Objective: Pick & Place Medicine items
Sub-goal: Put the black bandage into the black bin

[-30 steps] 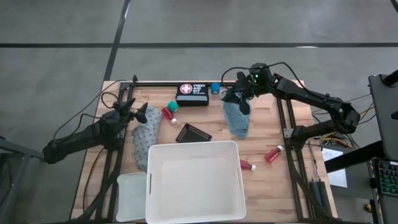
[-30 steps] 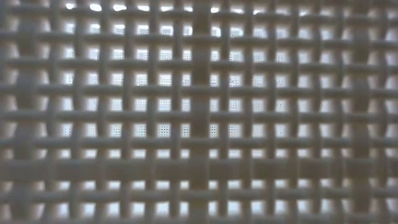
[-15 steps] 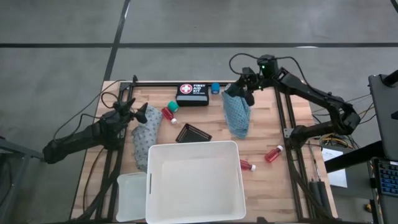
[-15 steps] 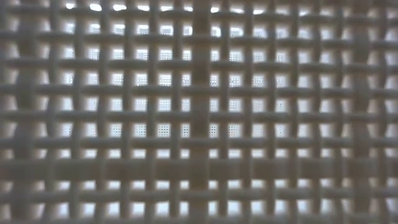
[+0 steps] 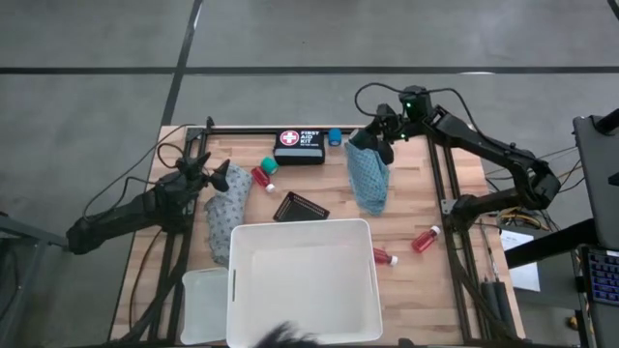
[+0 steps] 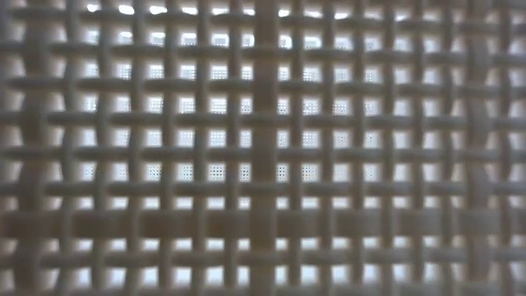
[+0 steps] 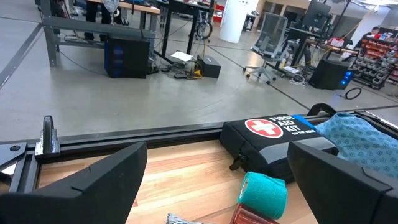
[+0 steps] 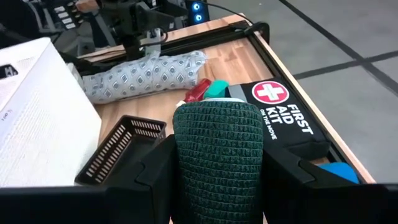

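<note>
Our right gripper [image 8: 219, 186] squeezes a dark green roll [image 8: 219, 149]; the wrist view shows it. From above, we see the teal cloth [image 5: 369, 182] just below it. Our left gripper [image 5: 215, 177] waits wide open, above the grey patterned cloth [image 5: 225, 217].

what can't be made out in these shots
- Low view: everything on the table, hidden behind a white lattice wall filling the frame.
- Right wrist view: what lies straight ahead, blocked by the dark green roll between the right gripper fingers.
- High view: the dark shape at the bottom edge, cut off.
- Left wrist view: the red bottle, cut by the frame edge below the green tub.
</note>
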